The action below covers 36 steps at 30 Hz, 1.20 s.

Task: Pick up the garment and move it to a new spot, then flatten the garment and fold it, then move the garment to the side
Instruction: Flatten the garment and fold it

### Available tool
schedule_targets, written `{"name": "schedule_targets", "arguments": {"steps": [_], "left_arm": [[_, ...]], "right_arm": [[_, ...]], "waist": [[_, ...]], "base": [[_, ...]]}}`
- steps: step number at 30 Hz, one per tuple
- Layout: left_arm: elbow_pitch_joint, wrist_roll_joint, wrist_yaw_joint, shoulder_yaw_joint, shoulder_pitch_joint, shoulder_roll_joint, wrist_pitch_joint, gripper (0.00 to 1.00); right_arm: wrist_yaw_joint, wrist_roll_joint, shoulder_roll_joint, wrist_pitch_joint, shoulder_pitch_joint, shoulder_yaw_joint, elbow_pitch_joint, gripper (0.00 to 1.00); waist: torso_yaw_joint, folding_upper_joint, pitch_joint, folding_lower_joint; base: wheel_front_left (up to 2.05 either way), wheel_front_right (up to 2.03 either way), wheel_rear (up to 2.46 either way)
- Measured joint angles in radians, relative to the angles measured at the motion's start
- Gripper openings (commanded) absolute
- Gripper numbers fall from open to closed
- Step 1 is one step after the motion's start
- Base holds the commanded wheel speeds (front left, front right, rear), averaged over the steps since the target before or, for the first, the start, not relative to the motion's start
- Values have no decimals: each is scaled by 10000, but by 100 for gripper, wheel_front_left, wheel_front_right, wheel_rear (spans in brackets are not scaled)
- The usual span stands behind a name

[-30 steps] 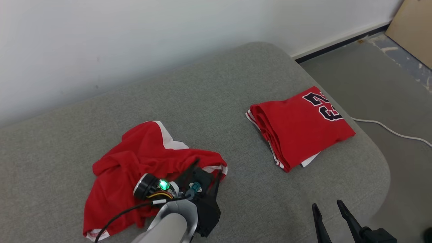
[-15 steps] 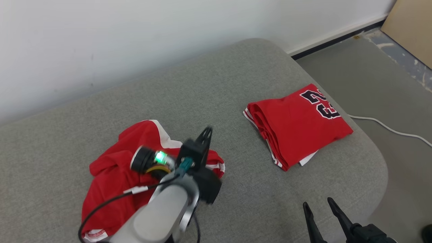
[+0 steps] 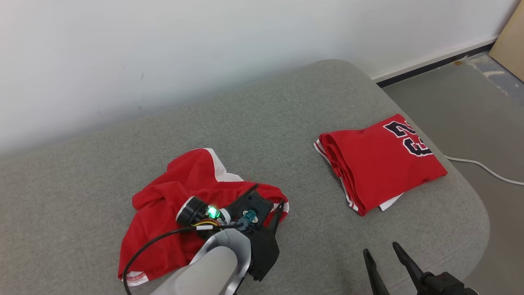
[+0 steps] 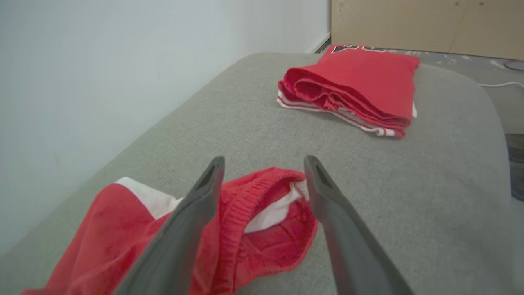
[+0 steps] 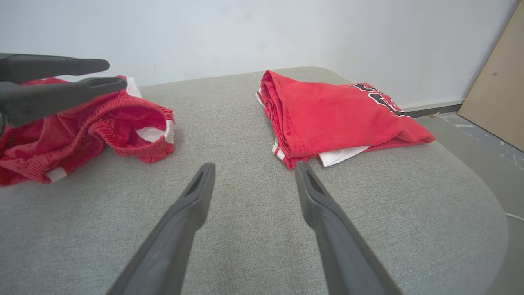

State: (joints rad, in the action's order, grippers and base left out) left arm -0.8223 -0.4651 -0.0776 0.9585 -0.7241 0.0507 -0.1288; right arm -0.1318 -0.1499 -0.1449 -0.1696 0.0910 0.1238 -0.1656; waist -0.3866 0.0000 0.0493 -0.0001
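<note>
Left wrist view: left jaws stood wide apart and empty over the crumpled red garment (image 4: 266, 213).
Its waistband showed between them on the grey cushion (image 4: 409, 184). The right jaws gaped empty nearby, and a folded red jersey (image 3: 380, 164), numbered 23, lay well apart to the right.

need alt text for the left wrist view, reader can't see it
The open left gripper points at the bunched edge of a crumpled red and white garment on a grey cushion. Farther off lies a folded red jersey, with a white wall on the left.
</note>
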Motion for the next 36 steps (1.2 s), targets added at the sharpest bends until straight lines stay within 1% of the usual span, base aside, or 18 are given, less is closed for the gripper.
{"name": "schedule_targets", "arguments": {"steps": [4,9,14,15,16,17,22,24,26,28,30,33,36], "left_arm": [[-483,-105,67,362,-124,0,537,100],[-1020,-6,8,846,-873,-12,1267,100],[-1593,65,44,1212,-1454,-27,1919,100],[-1762,61,46,1267,-1467,-19,2036,62],[-1883,54,63,1304,-1469,-2,2113,33],[-1954,35,61,1319,-1481,6,2109,0],[-2215,-163,73,1325,-1570,-8,1839,0],[-2157,-301,58,1200,-1567,2,1394,0],[-1707,-675,27,882,-1575,17,640,0],[-907,-1037,4,600,-1647,2,-276,0],[161,-1597,-23,226,-1867,4,-951,0],[1906,-2178,-228,-309,-2302,4,-1260,0],[3768,-2345,-548,-1110,-2569,-10,-1310,0]], "right_arm": [[0,-96,-50,21,-60,157,21,100],[0,-119,-25,12,-103,282,-31,100],[0,-165,138,-190,-105,111,-132,100],[0,-165,176,-224,-105,69,-146,100],[0,-163,194,-259,-97,40,-167,100],[0,-159,205,-286,-90,8,-190,100],[0,-96,247,-320,-97,25,-288,100],[0,-94,251,-307,-142,163,-328,100],[0,-96,238,-272,-189,224,-353,100],[0,-98,190,-244,-201,232,-368,100],[0,-98,144,-198,-196,236,-389,100],[0,-100,86,-153,-170,226,-378,100],[0,-111,36,-79,-54,205,-339,100]], "waist": [[-90,0,73,0],[-432,0,256,1],[-723,0,612,1],[-769,1,688,1],[-811,1,754,1],[-852,1,814,1],[-934,1,926,2],[-897,1,875,2],[-821,1,798,1],[-687,1,738,1],[-517,1,671,2],[-234,0,540,1],[85,0,381,1]], "base": [[0,0,0],[0,0,0],[0,0,0],[0,0,0],[0,0,0],[0,0,0],[0,0,0],[0,0,0],[0,0,0],[0,0,0],[0,0,0],[0,0,0],[0,0,0]]}}
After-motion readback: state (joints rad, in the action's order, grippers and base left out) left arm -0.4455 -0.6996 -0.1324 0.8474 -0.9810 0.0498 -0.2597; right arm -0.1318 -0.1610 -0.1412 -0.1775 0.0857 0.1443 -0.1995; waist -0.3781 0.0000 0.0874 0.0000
